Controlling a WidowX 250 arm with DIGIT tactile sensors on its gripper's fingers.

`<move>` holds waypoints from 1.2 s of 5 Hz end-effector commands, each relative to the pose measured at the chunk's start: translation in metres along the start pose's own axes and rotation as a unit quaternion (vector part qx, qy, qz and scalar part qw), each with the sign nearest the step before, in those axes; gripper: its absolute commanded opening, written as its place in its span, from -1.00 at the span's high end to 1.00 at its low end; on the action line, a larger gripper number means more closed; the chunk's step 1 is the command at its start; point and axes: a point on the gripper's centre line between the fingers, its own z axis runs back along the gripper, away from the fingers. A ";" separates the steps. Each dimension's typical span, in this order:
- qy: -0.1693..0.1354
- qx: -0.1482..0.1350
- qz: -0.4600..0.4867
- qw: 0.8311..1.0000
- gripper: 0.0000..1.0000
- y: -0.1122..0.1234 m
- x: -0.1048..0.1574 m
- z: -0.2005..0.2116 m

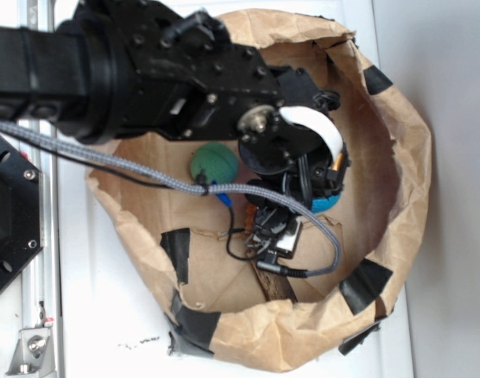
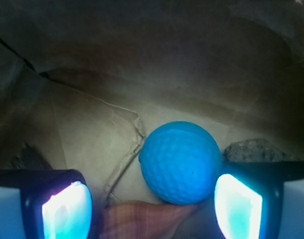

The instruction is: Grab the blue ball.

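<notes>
Two fingers of the gripper point(image 2: 152, 204) stand spread wide and empty around the blue ball point(image 2: 180, 163), which lies on the floor of the paper bag point(image 1: 397, 197) toward its right wall. It sits just beside the right finger, so an uneven squeeze could roll it away

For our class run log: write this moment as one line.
end effector: open | blue ball: between fingers, ungrasped | green ball: apart | setting: paper bag
</notes>
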 end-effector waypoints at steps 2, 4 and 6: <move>-0.032 0.005 0.017 0.999 -1.00 0.006 0.029 0.010; -0.027 0.025 0.059 0.998 -1.00 0.007 0.030 -0.001; -0.010 0.023 0.123 0.992 -1.00 0.010 0.022 0.000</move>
